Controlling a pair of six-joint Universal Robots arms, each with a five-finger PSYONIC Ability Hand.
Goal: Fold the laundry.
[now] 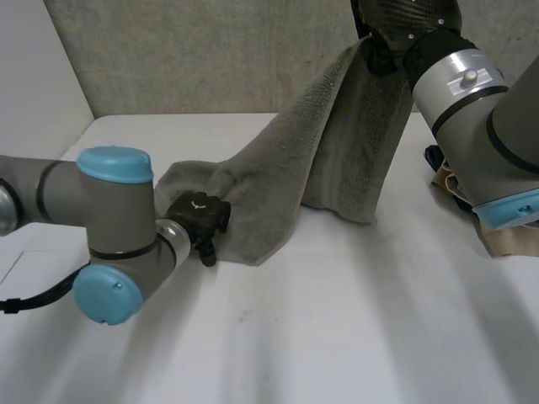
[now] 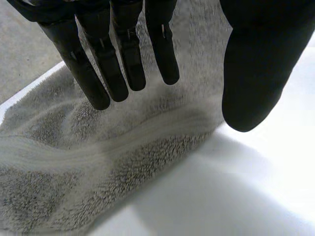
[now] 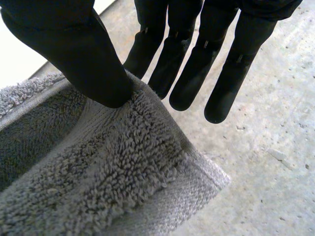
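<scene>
- Now the grey towel (image 1: 324,139) slants from 7 o'clock on the worktop (image 1: 354,328) up to 1 o'clock.
- The right hand (image 1: 394,32) pinches the raised corner in its fingers (image 3: 189,73).
- The left hand (image 1: 200,220), fingers straight and holding nothing, is over the low end and is the nearer hand.

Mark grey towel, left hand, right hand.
grey towel (image 1: 337,143), head view, hanging middle.
left hand (image 2: 261,64), left wrist view, thumb.
right hand (image 3: 74,54), right wrist view, thumb pinching the towel.
</scene>
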